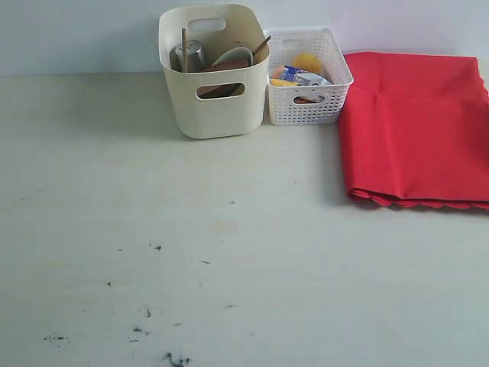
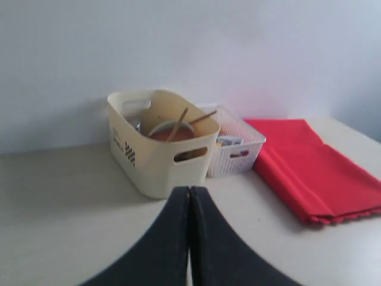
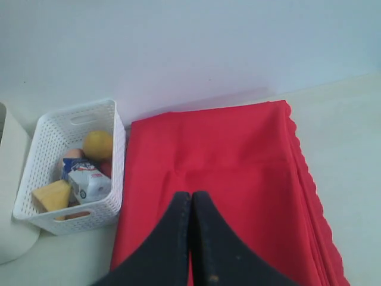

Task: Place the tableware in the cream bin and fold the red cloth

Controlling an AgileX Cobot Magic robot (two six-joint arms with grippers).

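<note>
The cream bin [image 1: 214,99] stands at the back of the table and holds the tableware: a steel cup [image 1: 190,55], a pale bowl [image 1: 233,55], a brown plate [image 1: 221,90] seen through the handle hole, and wooden sticks [image 1: 184,47]. The red cloth [image 1: 416,126] lies folded at the back right, its scalloped edge toward the front. Neither arm shows in the exterior view. My left gripper [image 2: 190,189] is shut and empty, back from the cream bin [image 2: 161,158]. My right gripper [image 3: 191,193] is shut and empty in front of the red cloth [image 3: 226,161].
A white lattice basket [image 1: 307,76] stands between the bin and the cloth, holding a lemon [image 3: 97,145], a milk carton [image 3: 87,180], a cheese wedge [image 3: 52,195] and other food. A pale wall runs behind the table.
</note>
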